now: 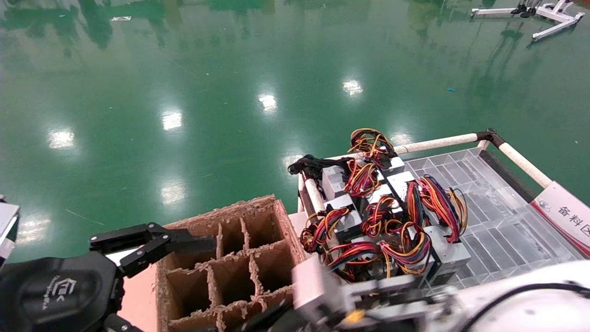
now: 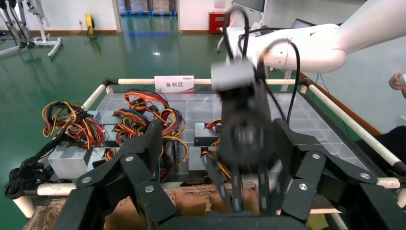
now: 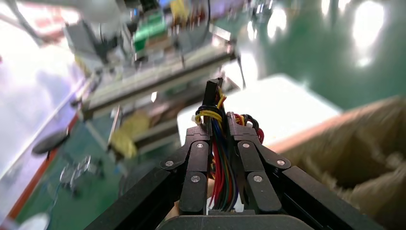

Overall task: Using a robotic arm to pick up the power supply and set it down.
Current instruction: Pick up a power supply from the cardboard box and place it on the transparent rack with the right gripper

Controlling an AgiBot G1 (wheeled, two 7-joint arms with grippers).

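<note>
A: Starting at my left. Left gripper (image 1: 177, 244) hangs over the left rim of the cardboard divider box (image 1: 233, 265), fingers (image 2: 143, 160) spread wide, nothing between them. I read it as idle.

B: And the box?

A: Brown, ragged-edged cells; the ones I can see hold nothing. It sits just beside the left rail of the parts cart (image 1: 500, 230).

B: Power supplies?

A: A cluster of grey power supplies (image 1: 382, 216) with red, yellow and orange wire looms crowds the cart's left half, against that rail.

B: Right arm?

A: Right gripper (image 3: 219, 127) is low over the box's near right corner, blurred in the head view. In its wrist view the fingers are pinched tight on a wire bundle (image 3: 221, 163). I can't see the unit those wires belong to.
</note>
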